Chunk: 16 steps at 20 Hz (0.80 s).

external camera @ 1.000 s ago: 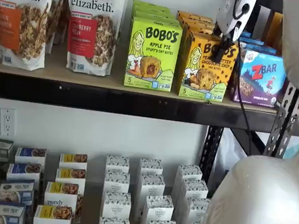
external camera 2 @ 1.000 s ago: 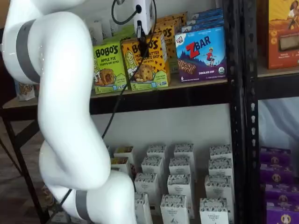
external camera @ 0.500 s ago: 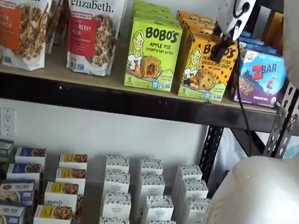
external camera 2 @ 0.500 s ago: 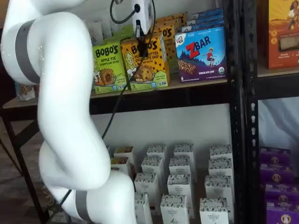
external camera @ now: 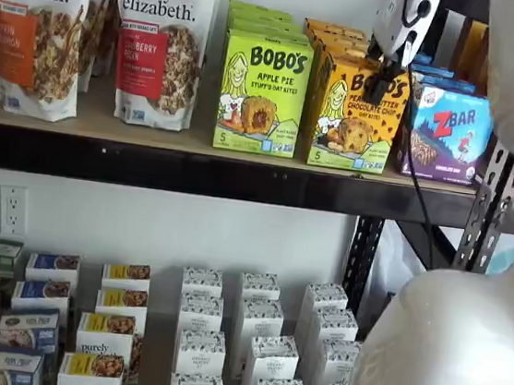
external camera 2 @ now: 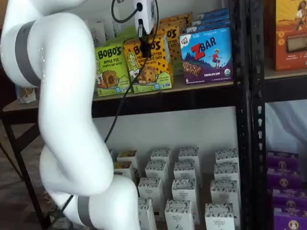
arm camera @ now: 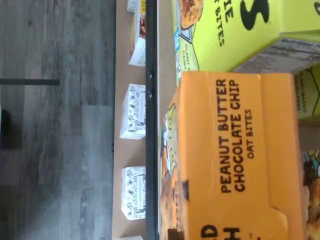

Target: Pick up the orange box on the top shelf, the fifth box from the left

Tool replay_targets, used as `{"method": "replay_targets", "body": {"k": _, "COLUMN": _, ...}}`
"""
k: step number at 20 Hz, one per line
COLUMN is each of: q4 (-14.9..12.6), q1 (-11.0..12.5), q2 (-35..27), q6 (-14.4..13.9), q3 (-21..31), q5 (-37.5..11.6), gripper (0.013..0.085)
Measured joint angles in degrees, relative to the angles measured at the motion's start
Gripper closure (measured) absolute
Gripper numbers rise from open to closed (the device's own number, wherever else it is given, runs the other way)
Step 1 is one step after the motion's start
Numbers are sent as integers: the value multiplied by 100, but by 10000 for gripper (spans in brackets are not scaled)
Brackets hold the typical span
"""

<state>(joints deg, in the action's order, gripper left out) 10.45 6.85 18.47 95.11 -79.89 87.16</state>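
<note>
The orange box (external camera: 352, 129) stands on the top shelf (external camera: 152, 139) between a lime-green Bobo's box (external camera: 262, 91) and a blue Zbar box (external camera: 450, 131). It also shows in a shelf view (external camera 2: 153, 72). My gripper (external camera: 381, 81) hangs from above with its black fingers over the box's upper front, shut on it; it shows in both shelf views (external camera 2: 144, 45). In the wrist view the box's orange top (arm camera: 225, 160), printed "PEANUT BUTTER CHOCOLATE CHIP", fills much of the frame's right half; no fingers show there.
More orange boxes stand in a row behind it. Granola bags (external camera: 158, 42) stand at the shelf's left. Small white boxes (external camera: 249, 340) fill the lower level. A black upright (external camera 2: 242, 120) stands right of the Zbar box (external camera 2: 206, 55). My white arm blocks much of both shelf views.
My gripper has moved up a little at the orange box's top. The box's top edge has risen slightly with it. The other boxes have not moved.
</note>
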Motion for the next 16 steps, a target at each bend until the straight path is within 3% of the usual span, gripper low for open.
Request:
{"method": "replay_targets", "body": {"k": 9, "q4": 5, "q1": -58, "q2": 204, "q6": -149, "q3": -291, "q5": 763, "gripper": 650}}
{"method": "replay_targets", "body": {"k": 16, "q4": 36, "q1": -225, "q2": 741, "q6": -387, "q3": -128, "q5": 1216, "gripper": 650}}
